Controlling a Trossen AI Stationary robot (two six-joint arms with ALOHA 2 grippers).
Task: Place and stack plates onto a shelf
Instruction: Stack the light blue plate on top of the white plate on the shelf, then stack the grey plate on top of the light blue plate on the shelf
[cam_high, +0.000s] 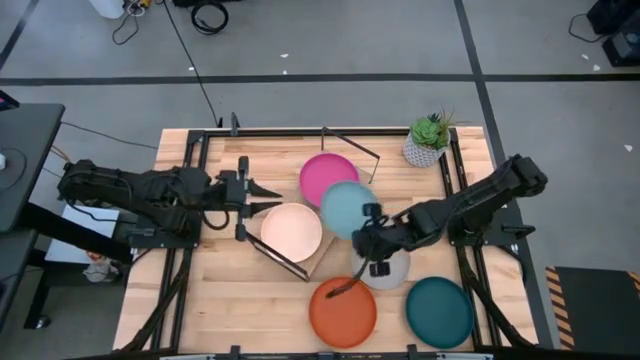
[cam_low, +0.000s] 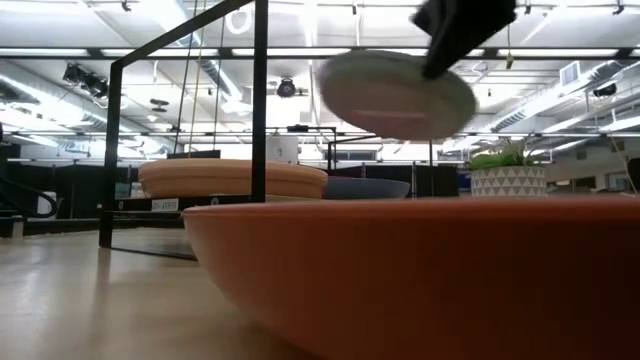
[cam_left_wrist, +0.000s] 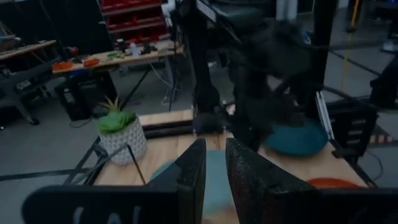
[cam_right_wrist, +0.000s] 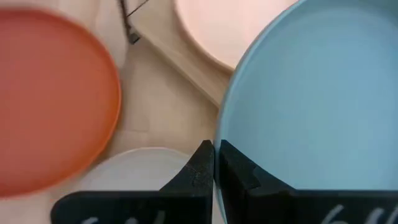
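My right gripper (cam_high: 366, 232) (cam_right_wrist: 216, 163) is shut on the pale blue plate (cam_high: 347, 207) (cam_low: 395, 95) and holds it in the air beyond the grey plate (cam_high: 390, 270) (cam_right_wrist: 134, 171). The cream plate (cam_high: 292, 232) (cam_low: 230, 178) rests flat on the shelf (cam_high: 320, 260), a light board with black wire ends. The pink plate (cam_high: 328, 177) lies beyond it. On the tabletop sit the orange plate (cam_high: 343, 312) (cam_right_wrist: 53, 99) and the dark teal plate (cam_high: 438, 312). My left gripper (cam_high: 275, 200) (cam_left_wrist: 216, 171), narrowly open, hovers left of the cream plate. My right gripper pinches the pale blue plate's rim (cam_right_wrist: 219, 134) between its two fingers, one on the upper face and one beneath. The fingers come slanting down from the table's right side. The plate is lifted clear and slightly tilted.
A potted plant (cam_high: 428, 140) (cam_low: 508, 170) stands near the far right corner. The shelf's black wire frames (cam_high: 352, 148) (cam_low: 258, 100) rise around the plates. Bare wood lies at the near left of the tabletop (cam_high: 230, 300).
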